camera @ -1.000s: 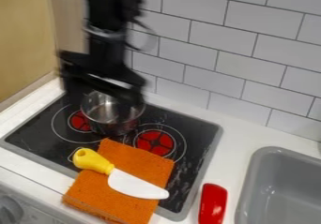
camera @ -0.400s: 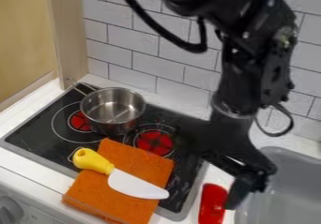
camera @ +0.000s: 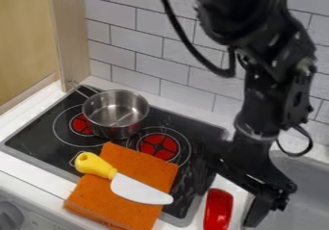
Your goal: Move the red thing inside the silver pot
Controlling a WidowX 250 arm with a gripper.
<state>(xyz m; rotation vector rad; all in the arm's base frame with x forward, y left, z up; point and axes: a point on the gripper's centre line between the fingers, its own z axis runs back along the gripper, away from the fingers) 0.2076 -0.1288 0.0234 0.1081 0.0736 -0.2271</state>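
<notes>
- Grey knob [camera: 9, 215] on the front panel, at the lower left.
- Black stove [camera: 40, 136] with red burner marks; the silver pot [camera: 116, 114] stands upright at its back, handle towards the upper left.
- Orange cloth [camera: 96, 195], lying across the stove's front edge.
- Toy knife [camera: 140, 190] on the cloth, yellow handle left, white blade right.
- Red thing [camera: 219, 209] on the white counter [camera: 234, 185], between stove and sink.
- Gripper [camera: 230, 196] low over the red thing, fingers spread.
- Grey sink [camera: 307, 181] at the right.
</notes>
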